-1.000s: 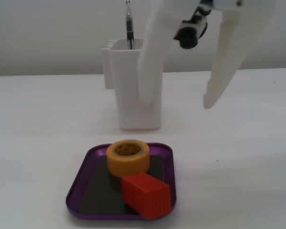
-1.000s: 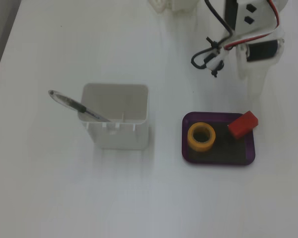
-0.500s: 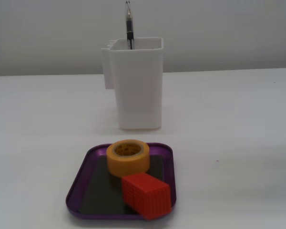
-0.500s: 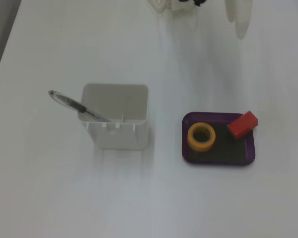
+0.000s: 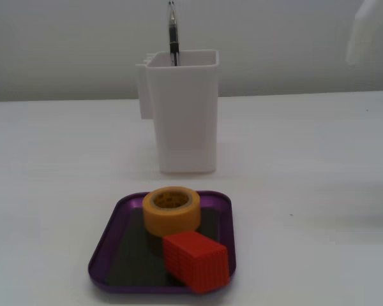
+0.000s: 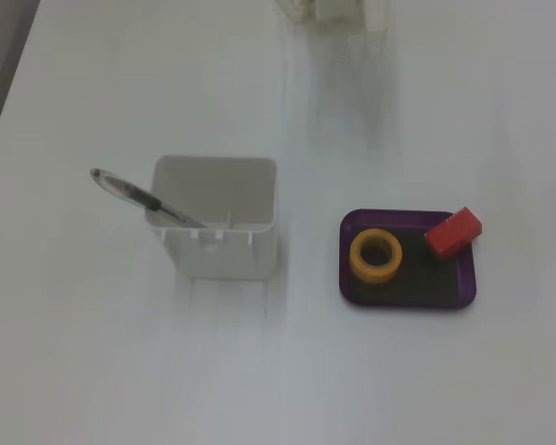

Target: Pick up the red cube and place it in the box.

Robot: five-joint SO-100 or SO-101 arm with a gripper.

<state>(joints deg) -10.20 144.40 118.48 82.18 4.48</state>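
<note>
Though blurred, a fixed view shows the red cube [image 5: 196, 260] tilted on the front right rim of the box [image 5: 101, 250], near the tape roll [image 5: 172, 210]; white pen holder [image 5: 180, 111] behind. White arm part [image 5: 365, 32] top right, pincer state: can't tell. Other fixed view: cube [image 6: 453, 232] overhangs box corner [image 6: 461, 300]; arm blur [image 6: 332, 9] at top edge. Risk, my guess: a bump tips cube off rim onto table [image 6: 93, 371].

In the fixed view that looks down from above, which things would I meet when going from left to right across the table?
Pen → white container → orange-yellow tape roll in the purple box → red cube, resting on the box's corner.
</note>
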